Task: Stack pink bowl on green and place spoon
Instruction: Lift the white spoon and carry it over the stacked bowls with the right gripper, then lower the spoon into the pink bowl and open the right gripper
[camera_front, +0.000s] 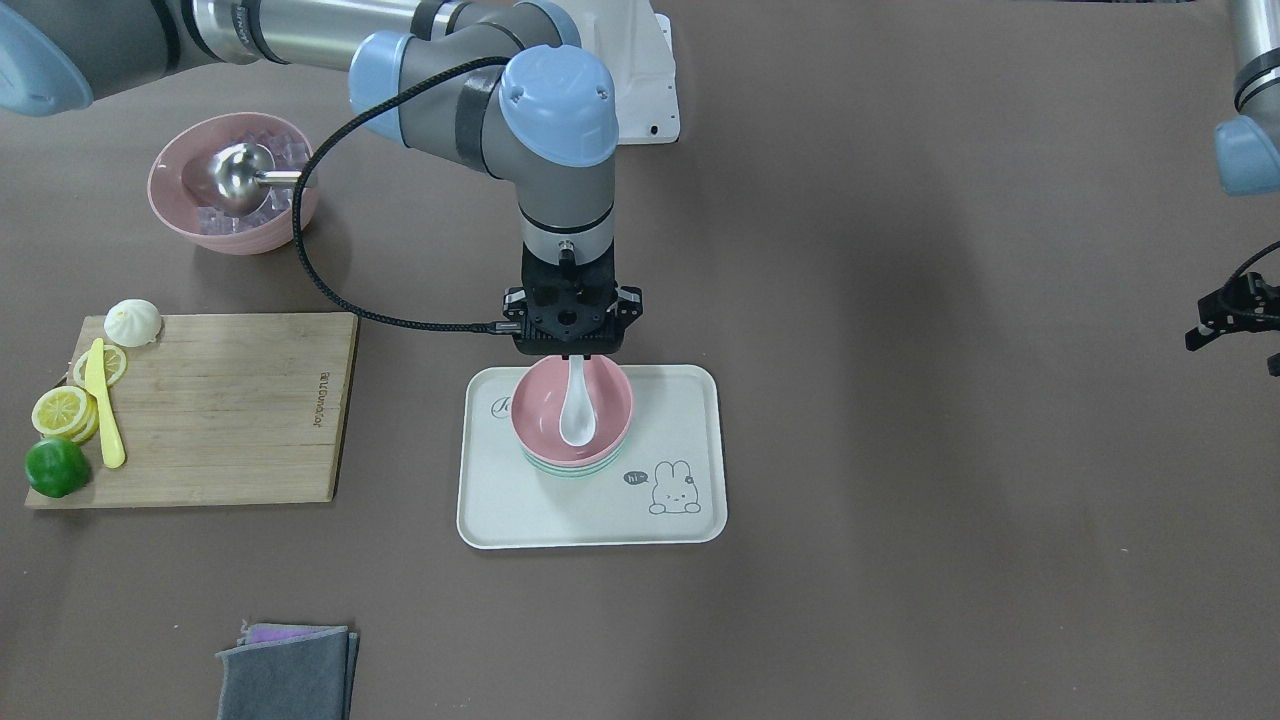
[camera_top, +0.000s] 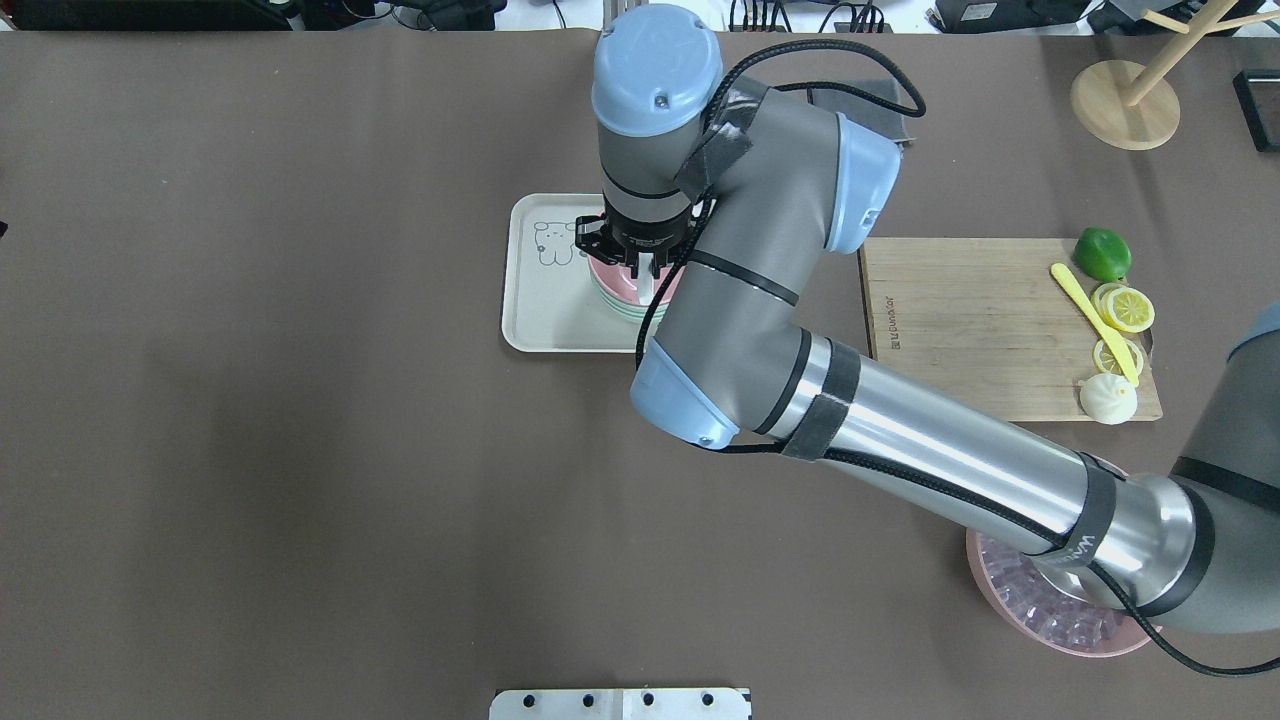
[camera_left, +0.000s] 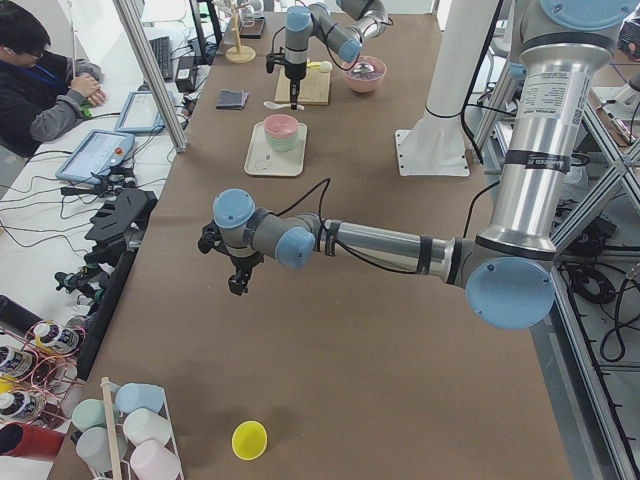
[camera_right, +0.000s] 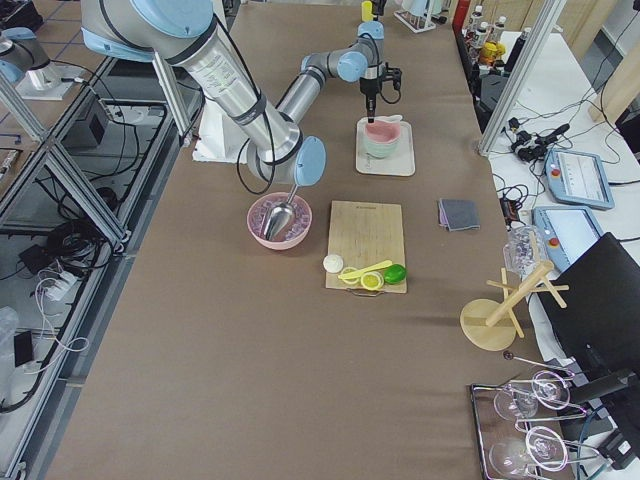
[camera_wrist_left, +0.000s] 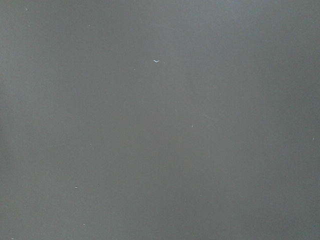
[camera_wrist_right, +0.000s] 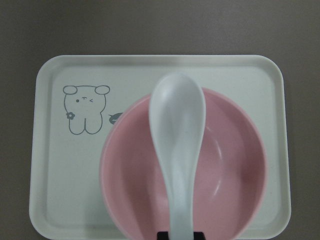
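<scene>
1. Across the table, in the front-facing view, the right gripper (camera_front: 573, 352) stands straight over the tray (camera_front: 600, 520). Its jaws are closed on the handle of the white spoon (camera_front: 577, 408). The spoon's scoop is held above the pink bowl (camera_front: 535, 400), which is nested on the green bowl (camera_front: 560, 473). The stacking therefore looks done, and only lowering and letting go of the spoon is left. The left gripper (camera_front: 1232, 312) sits at the view's edge, well apart, and I cannot tell whether it is open.
2. From overhead, the right arm hides most of the stack. A slice of pink bowl (camera_top: 608, 283) and of spoon (camera_top: 647, 290) shows beneath the wrist, roughly mid-tray.
3. From the left end, the left gripper (camera_left: 236, 270) hovers over bare table (camera_left: 300, 390). I judge it is parked there to leave the right arm room.
4. From the right end, the right gripper (camera_right: 371, 100) points straight down at the bowls. That vertical hold suits lowering the spoon without nudging the rim.
5. The left wrist camera shows only plain table surface.
6. The right wrist camera looks down the spoon (camera_wrist_right: 177, 145), with the handle pinched at the bottom edge and the scoop over the pink bowl (camera_wrist_right: 235, 165). The scoop does not yet touch the bowl. On release it would likely lean against the rim.
</scene>
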